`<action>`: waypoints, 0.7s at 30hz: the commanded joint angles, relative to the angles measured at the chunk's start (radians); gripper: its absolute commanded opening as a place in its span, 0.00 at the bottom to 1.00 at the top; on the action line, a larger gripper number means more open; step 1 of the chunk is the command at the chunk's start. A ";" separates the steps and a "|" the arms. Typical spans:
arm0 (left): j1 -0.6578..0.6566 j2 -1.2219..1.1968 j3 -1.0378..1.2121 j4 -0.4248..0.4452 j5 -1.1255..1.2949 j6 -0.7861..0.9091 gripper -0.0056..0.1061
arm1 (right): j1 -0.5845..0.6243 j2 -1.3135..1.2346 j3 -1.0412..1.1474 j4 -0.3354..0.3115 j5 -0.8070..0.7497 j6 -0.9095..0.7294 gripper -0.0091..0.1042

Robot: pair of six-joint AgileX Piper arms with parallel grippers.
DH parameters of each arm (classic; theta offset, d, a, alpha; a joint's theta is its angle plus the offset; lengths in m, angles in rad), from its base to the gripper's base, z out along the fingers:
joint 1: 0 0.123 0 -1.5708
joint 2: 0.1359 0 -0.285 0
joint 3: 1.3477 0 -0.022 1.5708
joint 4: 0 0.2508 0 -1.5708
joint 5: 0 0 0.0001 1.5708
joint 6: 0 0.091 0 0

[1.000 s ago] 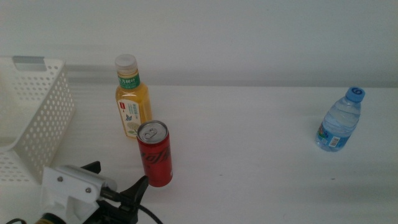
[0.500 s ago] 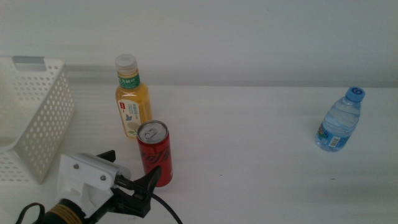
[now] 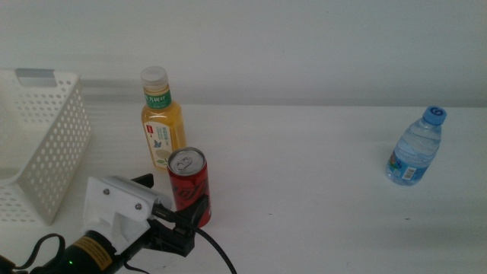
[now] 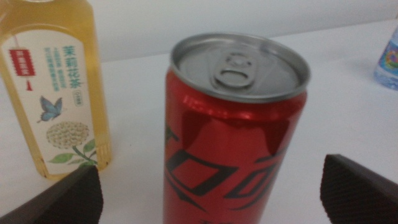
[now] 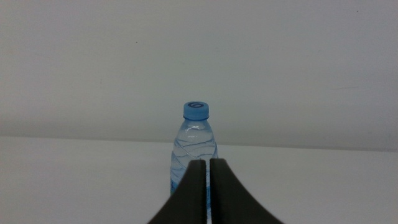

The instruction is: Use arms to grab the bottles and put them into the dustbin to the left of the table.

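Observation:
A red soda can (image 3: 189,180) stands on the white table (image 3: 304,175), just in front of a yellow juice bottle (image 3: 161,125). My left gripper (image 3: 172,195) is open at the can's near side, one jaw on either side of it. In the left wrist view the can (image 4: 236,124) fills the space between the open jaws of the gripper (image 4: 211,199), with the juice bottle (image 4: 56,93) beside it. A clear blue-capped water bottle (image 3: 415,148) stands far right. In the right wrist view my right gripper (image 5: 207,169) is shut and empty, facing the water bottle (image 5: 194,140) from a distance. The right arm is outside the middle view.
The white perforated dustbin (image 3: 53,144) stands at the table's left edge, left of the juice bottle. A pale wall runs behind the table. A black cable (image 3: 217,255) trails from the left arm near the bottom edge.
My left gripper has moved forward and to the right, so its open jaws now reach around the red can. The bottles and the can have not moved.

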 commanded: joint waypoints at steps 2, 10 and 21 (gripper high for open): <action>-0.009 0.003 -0.007 0.011 0.010 -0.013 0.89 | -0.005 -0.037 0.035 -0.006 -0.007 -0.003 0.07; -0.009 0.067 -0.034 0.033 -0.047 -0.036 0.89 | -0.005 -0.037 0.035 -0.006 -0.007 -0.003 0.07; -0.009 0.095 -0.106 0.042 0.010 -0.039 0.89 | -0.005 -0.037 0.035 -0.006 -0.007 -0.003 0.07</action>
